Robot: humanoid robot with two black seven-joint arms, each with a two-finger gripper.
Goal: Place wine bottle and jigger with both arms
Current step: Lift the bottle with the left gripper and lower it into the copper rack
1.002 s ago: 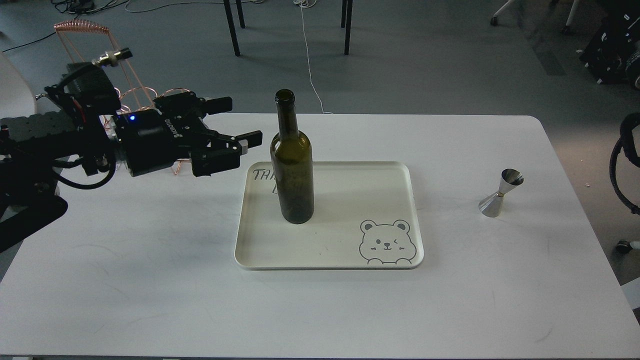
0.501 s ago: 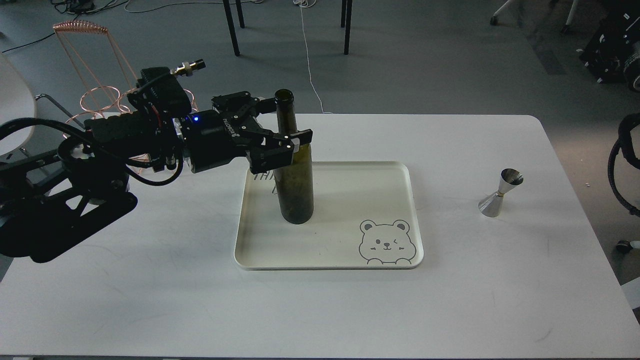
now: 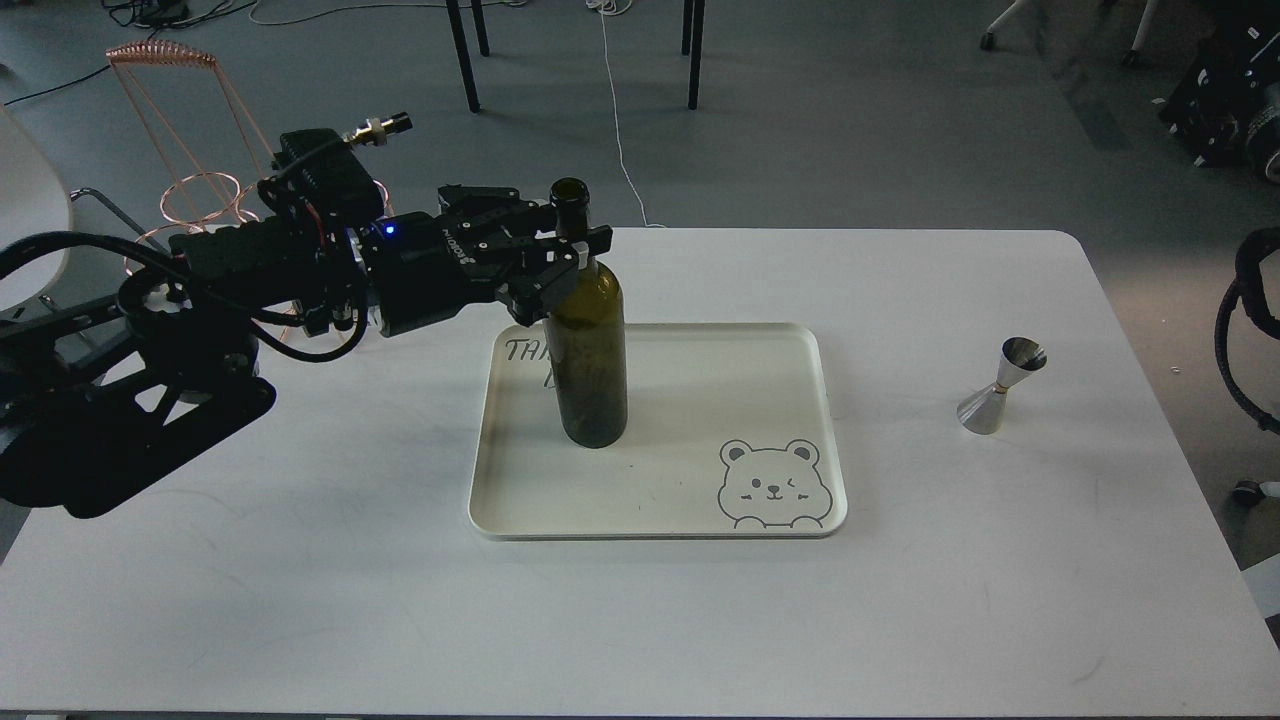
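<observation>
The wine bottle point(image 3: 590, 360), dark olive-green and without a label, stands upright on the left part of a cream tray point(image 3: 700, 410) with a bear drawing. My left gripper point(image 3: 575, 235) reaches in from the left at the base of the bottle's neck. Its fingers are closed on the neck, one in front and one behind. The jigger point(image 3: 1003, 385), small and shiny steel, stands upright on the white table to the right of the tray, with nothing near it. Of my right arm only a black cable loop point(image 3: 1245, 320) shows at the right edge; its gripper is out of view.
A copper wire rack point(image 3: 190, 130) stands behind my left arm at the table's back left. The white table point(image 3: 640, 620) has rounded corners. Chair legs and cables lie on the floor beyond its far edge.
My left gripper moved right from beside the tray to the bottle, then closed its fingers around the neck. The bottle and the jigger have not moved.
</observation>
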